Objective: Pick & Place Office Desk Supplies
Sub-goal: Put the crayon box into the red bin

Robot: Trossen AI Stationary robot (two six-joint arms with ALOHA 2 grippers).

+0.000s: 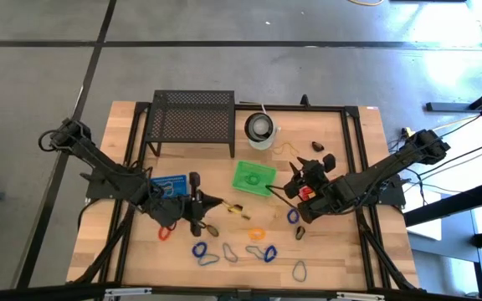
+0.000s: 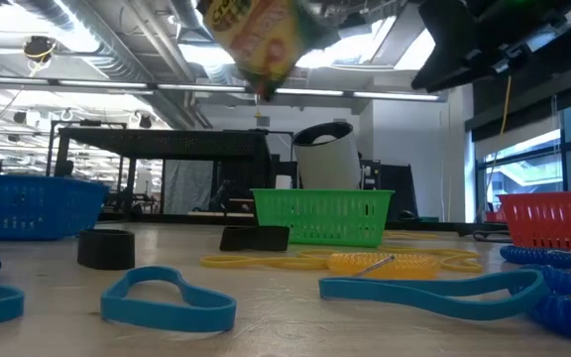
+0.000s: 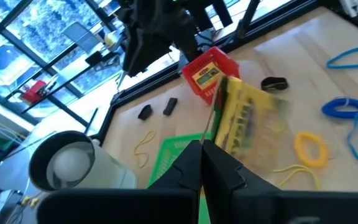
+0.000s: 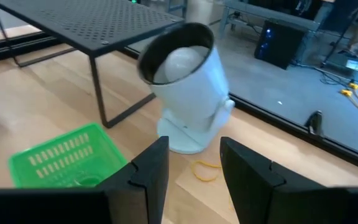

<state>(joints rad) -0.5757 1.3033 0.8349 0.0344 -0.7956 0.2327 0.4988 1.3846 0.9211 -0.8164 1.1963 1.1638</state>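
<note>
My left gripper (image 1: 221,203) is over the table's middle, just near of the green basket (image 1: 253,177), and is shut on a yellow-green crayon box (image 3: 246,117). That box shows high in the low view (image 2: 261,38). A second crayon box (image 3: 204,75) lies in the red basket (image 3: 211,70). My right gripper (image 4: 194,163) is open, touches nothing, and hovers by the red basket (image 1: 306,193), facing the white cup (image 4: 188,84). Coloured loops lie flat on the near part of the table: orange (image 1: 258,233) and blue (image 1: 199,249). My left gripper pinches the crayon box between its two shut fingers (image 3: 188,163) at the box's near edge (image 3: 220,138). The fingers come from the table's left, and the box sticks out beyond their tips. It is lifted clear of the table and tilted (image 2: 266,45).
A black mesh rack (image 1: 192,117) stands at the far edge, left of the white cup (image 1: 260,130). A blue basket (image 1: 170,186) sits under my left arm. Small black clips (image 1: 317,145) lie far right. Yellow bands (image 2: 266,261) and a black ring (image 2: 106,248) lie mid-table.
</note>
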